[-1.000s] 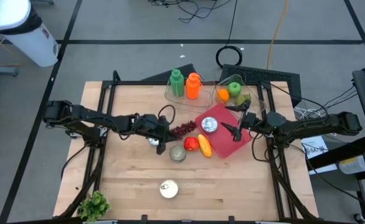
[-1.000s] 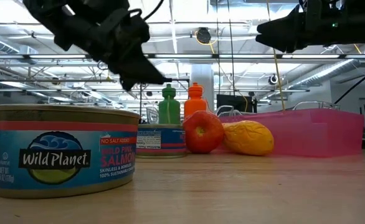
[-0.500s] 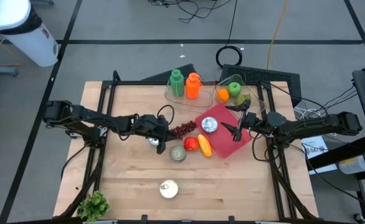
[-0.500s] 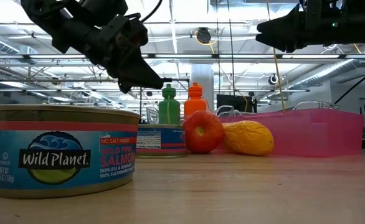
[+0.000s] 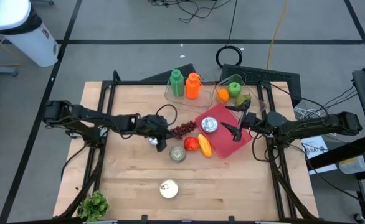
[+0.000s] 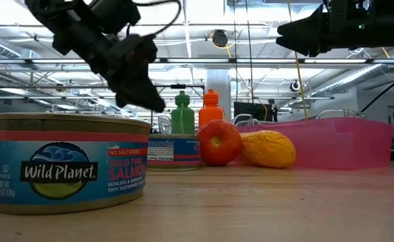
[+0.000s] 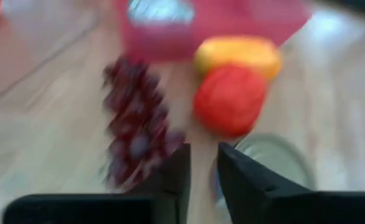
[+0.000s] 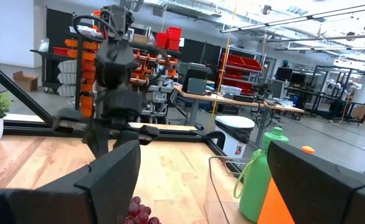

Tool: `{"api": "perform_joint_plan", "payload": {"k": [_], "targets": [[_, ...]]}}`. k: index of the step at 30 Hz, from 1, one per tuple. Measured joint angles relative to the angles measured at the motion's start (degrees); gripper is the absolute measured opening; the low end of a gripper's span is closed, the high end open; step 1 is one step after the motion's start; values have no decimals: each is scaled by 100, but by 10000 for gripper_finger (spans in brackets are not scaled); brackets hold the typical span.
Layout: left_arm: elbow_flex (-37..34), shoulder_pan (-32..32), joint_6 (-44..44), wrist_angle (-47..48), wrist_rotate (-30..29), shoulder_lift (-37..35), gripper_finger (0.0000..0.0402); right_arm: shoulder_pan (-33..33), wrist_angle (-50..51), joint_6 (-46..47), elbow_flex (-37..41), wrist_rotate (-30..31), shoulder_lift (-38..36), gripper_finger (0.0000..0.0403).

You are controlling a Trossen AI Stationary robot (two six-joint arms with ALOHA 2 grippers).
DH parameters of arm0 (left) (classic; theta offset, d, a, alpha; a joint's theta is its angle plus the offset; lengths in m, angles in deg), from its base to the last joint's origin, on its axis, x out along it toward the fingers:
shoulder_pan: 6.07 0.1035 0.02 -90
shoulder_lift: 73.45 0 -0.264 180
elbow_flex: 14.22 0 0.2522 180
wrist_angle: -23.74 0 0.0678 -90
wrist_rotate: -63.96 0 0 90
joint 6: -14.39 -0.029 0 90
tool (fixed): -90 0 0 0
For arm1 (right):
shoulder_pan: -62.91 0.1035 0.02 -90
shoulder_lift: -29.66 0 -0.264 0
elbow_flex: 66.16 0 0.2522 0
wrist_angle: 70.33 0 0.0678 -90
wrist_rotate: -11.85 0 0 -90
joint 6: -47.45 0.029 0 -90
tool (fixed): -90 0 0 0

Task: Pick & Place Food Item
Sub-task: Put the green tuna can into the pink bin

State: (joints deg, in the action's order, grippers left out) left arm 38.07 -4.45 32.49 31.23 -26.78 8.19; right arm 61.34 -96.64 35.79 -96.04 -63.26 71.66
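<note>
A bunch of dark red grapes (image 5: 182,129) lies on the wooden table, left of the pink tray (image 5: 227,142). A salmon can (image 5: 178,154), a red tomato-like fruit (image 5: 191,144) and a yellow fruit (image 5: 204,145) sit just near of the grapes. My left gripper (image 5: 162,144) hangs over the table, left of the can and short of the grapes (image 7: 136,130), tipped downward. Its fingers (image 7: 182,171) stand a narrow gap apart with nothing between them. My right gripper (image 5: 232,129) hovers wide open above the pink tray, pointing left.
A tin (image 5: 210,124) sits in the pink tray. Green (image 5: 177,83) and orange (image 5: 193,86) bottles and a clear bin of fruit (image 5: 233,91) stand at the far edge. Another can (image 5: 169,188) and a potted plant stand near the front.
My left gripper has tipped its fingers further downward and rolled a little, its tip sinking slightly toward the table by the can. The food items and my right arm have kept still.
</note>
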Motion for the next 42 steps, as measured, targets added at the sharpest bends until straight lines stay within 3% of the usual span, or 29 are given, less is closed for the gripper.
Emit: {"api": "perform_joint_plan", "payload": {"k": [7,14,17,22,31,42], "targets": [[465,-4,-10,1997,-268,-2,213,0,-1,0,0,11,0,329],[481,-29,-395,1844,-358,82,273,-2,-2,0,0,17,1,329],[474,-32,-493,2303,-625,80,277,0,6,2,0,20,0,329],[477,110,180,3098,-1285,-132,267,-22,24,-1,0,19,4,329],[470,161,836,4314,-1626,-90,240,-127,82,83,0,8,5,329],[-33,158,1803,4431,-1939,-121,211,-146,136,131,0,2,9,329]]}}
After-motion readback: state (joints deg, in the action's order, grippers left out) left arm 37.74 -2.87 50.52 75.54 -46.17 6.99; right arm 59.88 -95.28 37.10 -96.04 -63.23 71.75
